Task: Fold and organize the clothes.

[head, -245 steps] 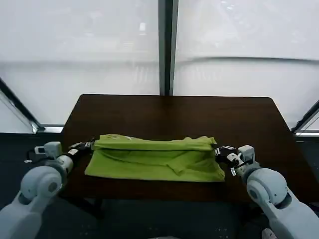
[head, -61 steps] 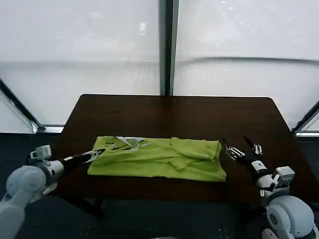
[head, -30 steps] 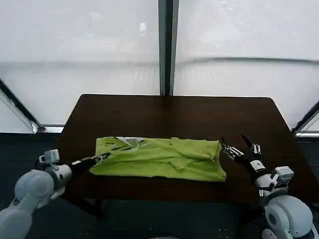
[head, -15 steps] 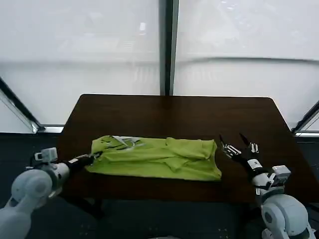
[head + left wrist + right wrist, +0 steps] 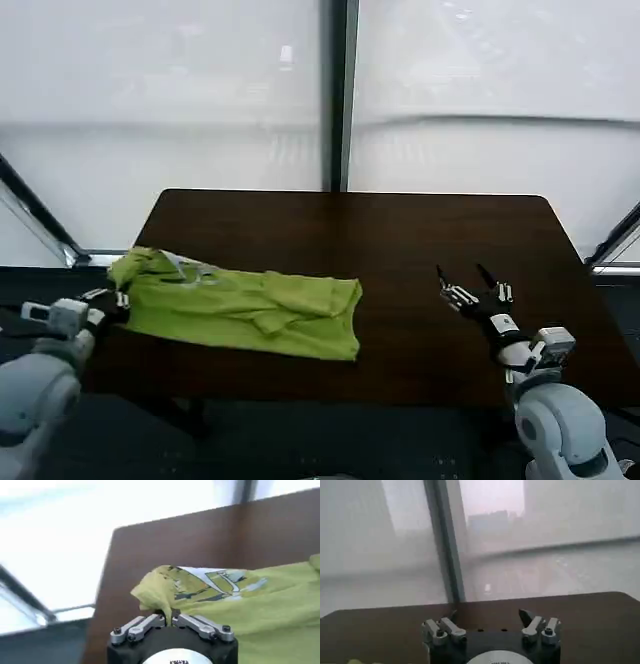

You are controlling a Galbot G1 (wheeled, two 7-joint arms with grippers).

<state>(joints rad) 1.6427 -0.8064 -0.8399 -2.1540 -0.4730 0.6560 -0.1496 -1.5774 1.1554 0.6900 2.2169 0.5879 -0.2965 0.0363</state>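
The clothes, a lime-green T-shirt, lie folded in a long band on the left half of the dark table, one end reaching the table's left edge. My left gripper is shut on that end, and in the left wrist view a pinch of the green T-shirt rises between its jaws, with the large printed graphic showing beyond. My right gripper hovers open over the table's right front, well apart from the shirt; in the right wrist view it holds nothing.
The table's back half and right side are bare wood. A dark window post stands behind the table's middle, with pale glass on both sides. The floor drops away past the table's left edge.
My left gripper has pulled the shirt leftward, so its end now hangs at the table's left edge. The right gripper stays open near the same spot, now far from the cloth.
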